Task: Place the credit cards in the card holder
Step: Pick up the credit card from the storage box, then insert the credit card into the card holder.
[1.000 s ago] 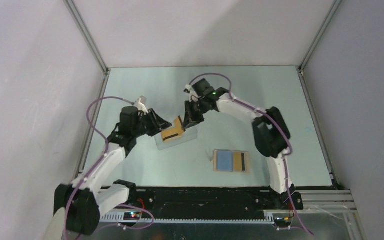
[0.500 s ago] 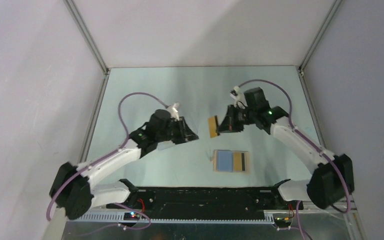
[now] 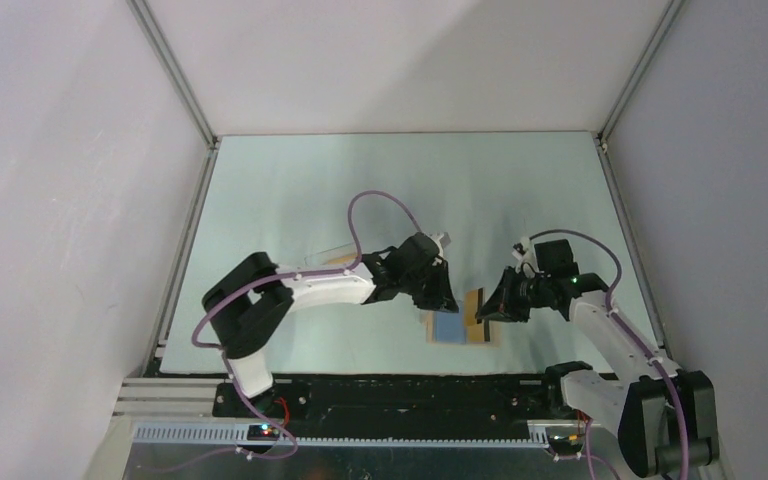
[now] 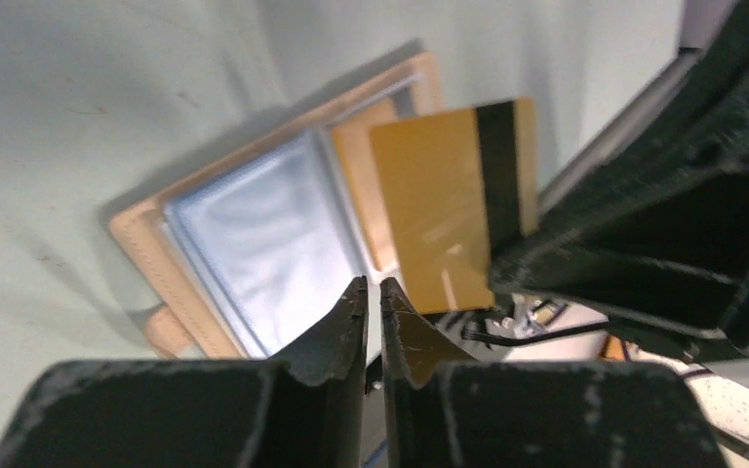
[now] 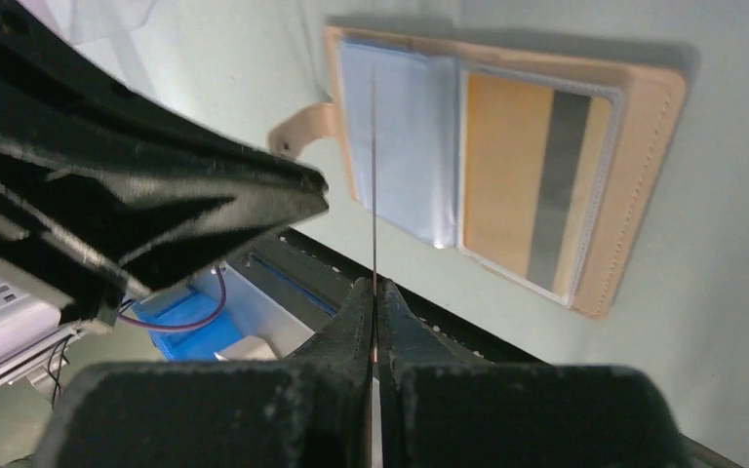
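Card holder (image 3: 448, 327), tan and spread open, lies on the table (image 3: 360, 180) by its near edge, right of centre. In the overhead view the right gripper (image 3: 492, 306) hangs at the holder's right side, clamped on an orange credit card (image 3: 474, 302) that stands on edge just above it. The left gripper (image 3: 443, 299) hangs over the holder's far-left corner.

From the left wrist, its fingers nearly meet and pinch nothing. The empty blue pocket (image 4: 254, 224) lies below them.

From the right wrist, the held card shows only as a thin line over that empty pocket, gripped by one long edge. A second credit card (image 5: 527, 185) already sits in the right-hand pocket.

The card looks light, stiff and slick, so a firm pinch at the trailing edge suits it, leaving the leading edge free. The holder seems soft and light and may slide unless it is pinned.
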Controlling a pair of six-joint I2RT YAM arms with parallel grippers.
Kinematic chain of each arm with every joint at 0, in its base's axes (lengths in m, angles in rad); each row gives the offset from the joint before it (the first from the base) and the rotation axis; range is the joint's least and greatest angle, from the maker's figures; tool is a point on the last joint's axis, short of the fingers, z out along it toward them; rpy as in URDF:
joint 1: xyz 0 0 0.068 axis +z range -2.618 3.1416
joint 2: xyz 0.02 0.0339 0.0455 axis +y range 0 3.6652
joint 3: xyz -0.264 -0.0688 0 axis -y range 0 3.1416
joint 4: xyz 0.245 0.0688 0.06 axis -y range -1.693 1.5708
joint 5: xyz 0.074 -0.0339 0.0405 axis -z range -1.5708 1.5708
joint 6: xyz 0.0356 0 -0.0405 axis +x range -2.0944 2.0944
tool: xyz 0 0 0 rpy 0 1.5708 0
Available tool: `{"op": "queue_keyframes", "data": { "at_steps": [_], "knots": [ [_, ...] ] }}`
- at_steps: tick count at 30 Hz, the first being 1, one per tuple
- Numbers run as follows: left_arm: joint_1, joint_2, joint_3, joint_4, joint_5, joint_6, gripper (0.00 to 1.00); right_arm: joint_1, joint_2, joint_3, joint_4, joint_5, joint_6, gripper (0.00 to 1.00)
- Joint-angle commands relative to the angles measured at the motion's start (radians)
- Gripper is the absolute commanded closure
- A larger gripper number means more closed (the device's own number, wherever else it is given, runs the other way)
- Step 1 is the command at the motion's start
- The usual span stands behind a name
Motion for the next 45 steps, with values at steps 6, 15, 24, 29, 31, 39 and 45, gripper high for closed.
{"op": "queue_keyframes", "data": {
  "at_steps": [6, 15, 24, 29, 31, 39, 45],
  "knots": [
    [0.015, 0.073, -0.055, 0.004, -0.035, -0.050, 0.91, -0.008, 0.044, -0.067, 0.067, 0.015, 0.017, 1.00],
    [0.057, 0.098, -0.136, 0.001, -0.016, -0.075, 0.97, -0.008, 0.085, -0.083, 0.149, 0.078, -0.028, 1.00],
    [0.082, 0.061, -0.188, -0.023, -0.026, -0.088, 0.98, 0.034, 0.141, -0.118, 0.335, 0.083, -0.013, 1.00],
    [0.095, 0.047, -0.212, -0.021, -0.024, -0.098, 0.99, 0.083, 0.205, -0.158, 0.445, 0.101, 0.023, 1.00],
    [0.099, 0.039, -0.216, -0.022, -0.023, -0.098, 0.99, 0.097, 0.225, -0.177, 0.484, 0.102, 0.041, 1.00],
    [0.118, -0.008, -0.255, -0.025, -0.036, -0.115, 0.98, 0.148, 0.257, -0.210, 0.561, 0.079, 0.092, 1.00],
    [0.121, 0.009, -0.248, -0.033, -0.037, -0.113, 0.98, 0.151, 0.211, -0.208, 0.449, 0.076, 0.124, 1.00]
  ]
}}
